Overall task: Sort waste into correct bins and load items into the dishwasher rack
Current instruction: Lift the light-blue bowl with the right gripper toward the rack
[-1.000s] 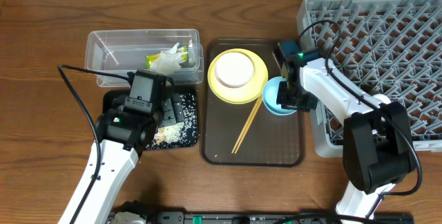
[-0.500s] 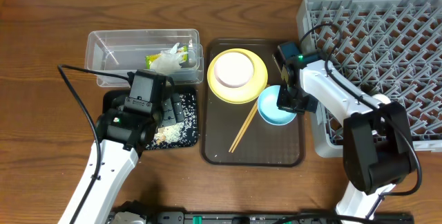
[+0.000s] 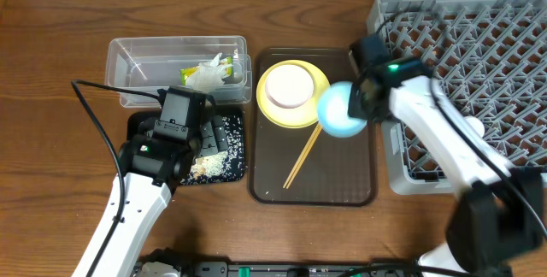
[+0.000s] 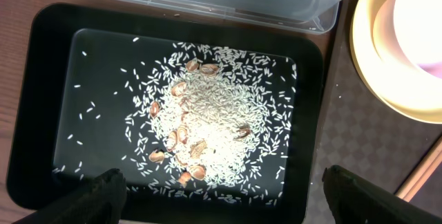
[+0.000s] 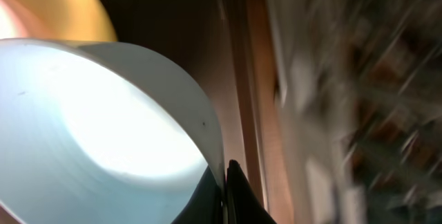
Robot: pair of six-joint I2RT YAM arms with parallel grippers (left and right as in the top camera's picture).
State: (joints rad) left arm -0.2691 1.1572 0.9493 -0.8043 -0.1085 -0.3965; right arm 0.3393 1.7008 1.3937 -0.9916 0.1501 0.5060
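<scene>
Right gripper (image 3: pixel 366 102): the fingers (image 5: pixel 236 198) are closed on the thin rim of the light blue bowl (image 3: pixel 340 110), which is pinched between them.
Light blue bowl: held over the right part of the dark brown serving tray (image 3: pixel 342 183), just beside the yellow plate (image 3: pixel 318 79).
Left gripper (image 4: pixel 221 186): the fingers (image 4: pixel 103 191) are spread wide; nothing is held, and it hangs over the black tray (image 4: pixel 41 113).
Black tray: a heap of rice grains (image 4: pixel 214 127) with a few brown bits is contained.
Clear tub (image 3: pixel 137 72): toward the back edge, left of centre; the crumpled green-and-white wrapper (image 3: pixel 209 73) is held inside.
Serving tray: the yellow plate, a white bowl (image 3: pixel 289 86) set on it, and wooden chopsticks (image 3: pixel 303 157) are carried.
Dishwasher rack (image 3: pixel 479 46): placed at the back right corner.
</scene>
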